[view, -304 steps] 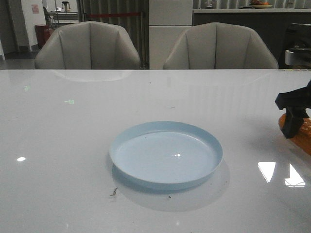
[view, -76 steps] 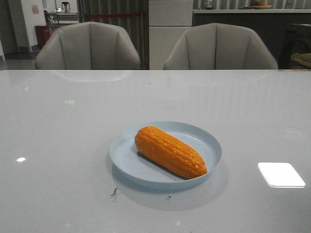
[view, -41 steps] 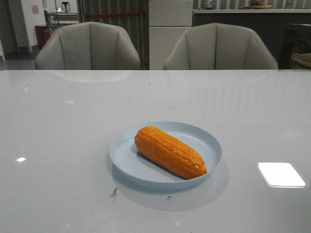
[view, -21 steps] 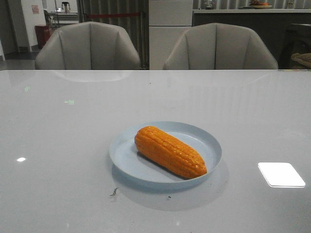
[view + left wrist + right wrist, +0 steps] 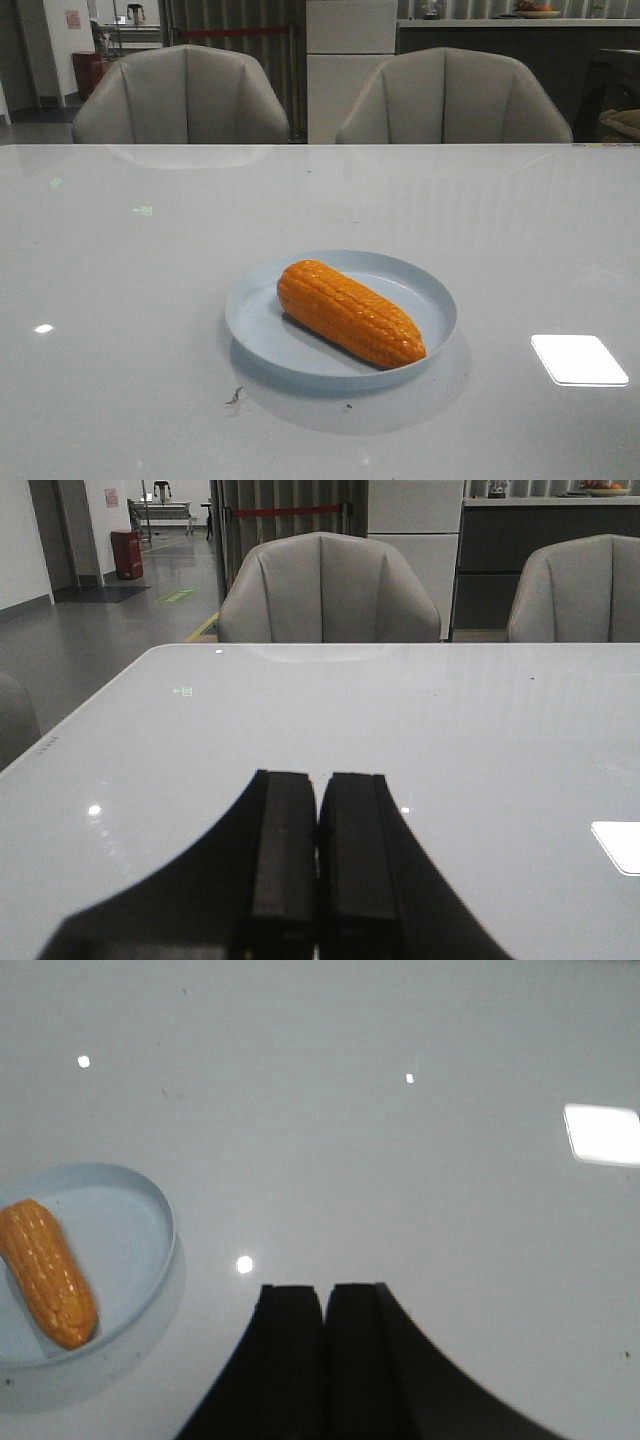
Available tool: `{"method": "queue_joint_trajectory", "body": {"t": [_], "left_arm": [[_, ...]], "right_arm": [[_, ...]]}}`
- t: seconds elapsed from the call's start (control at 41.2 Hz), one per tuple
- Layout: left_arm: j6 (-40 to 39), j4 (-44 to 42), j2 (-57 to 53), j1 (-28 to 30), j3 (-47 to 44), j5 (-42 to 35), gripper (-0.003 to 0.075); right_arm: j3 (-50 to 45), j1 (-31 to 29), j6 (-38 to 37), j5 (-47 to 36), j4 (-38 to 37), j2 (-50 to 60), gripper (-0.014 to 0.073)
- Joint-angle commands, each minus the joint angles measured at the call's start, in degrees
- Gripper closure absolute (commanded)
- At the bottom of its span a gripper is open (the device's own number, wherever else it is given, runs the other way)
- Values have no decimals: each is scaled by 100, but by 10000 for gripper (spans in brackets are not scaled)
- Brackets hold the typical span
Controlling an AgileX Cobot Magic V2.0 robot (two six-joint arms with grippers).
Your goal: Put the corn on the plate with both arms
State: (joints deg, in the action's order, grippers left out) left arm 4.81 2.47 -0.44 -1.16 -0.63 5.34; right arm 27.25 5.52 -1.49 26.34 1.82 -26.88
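The orange corn (image 5: 349,312) lies on the pale blue plate (image 5: 430,300) at the table's middle front, tapered end toward the front right. Both also show in the right wrist view: the corn (image 5: 46,1269) on the plate (image 5: 150,1222). My right gripper (image 5: 325,1292) is shut and empty, apart from the plate, over bare table. My left gripper (image 5: 319,780) is shut and empty over bare table, with neither corn nor plate in its view. Neither gripper shows in the front view.
Two grey chairs (image 5: 182,95) (image 5: 452,98) stand behind the table's far edge. A bright white rectangle of reflected light (image 5: 579,359) lies on the glossy tabletop at the front right. Small dark specks (image 5: 234,396) lie near the plate's front left.
Seconds ago my right gripper held the corn at the table's right edge and the plate was empty. Over the last second nothing on the table has moved.
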Motion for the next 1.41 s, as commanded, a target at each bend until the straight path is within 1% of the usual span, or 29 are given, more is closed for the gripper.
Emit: {"method": "queue_joint_trajectory", "body": {"t": [0.0, 0.097, 0.243, 0.412, 0.485, 0.509, 0.631, 1.383], "left_arm": [[-1, 53, -107, 7, -220, -534, 617], [-1, 53, -107, 7, -220, -499, 617], [-1, 53, -107, 7, -220, -499, 617], [-1, 53, -107, 7, -220, -499, 617], [-1, 53, -107, 7, -220, -499, 617], [-1, 53, -107, 7, -220, -534, 617], [-1, 53, -107, 7, -220, -499, 617], [-1, 53, -107, 7, -220, -499, 617]], "right_arm": [[-240, 13, 14, -1215, 97, 362, 537], [-748, 13, 14, -1821, 185, 786, 538], [-1547, 13, 14, -2443, 208, 1530, 538], [-2474, 8, 14, -2783, 208, 2462, 538], [-2790, 8, 14, -2741, 208, 2894, 538], [-2764, 0, 14, -2404, 208, 2941, 538], [-2766, 11, 14, -2223, 208, 2840, 538], [-2766, 11, 14, -2166, 208, 2889, 538]]}}
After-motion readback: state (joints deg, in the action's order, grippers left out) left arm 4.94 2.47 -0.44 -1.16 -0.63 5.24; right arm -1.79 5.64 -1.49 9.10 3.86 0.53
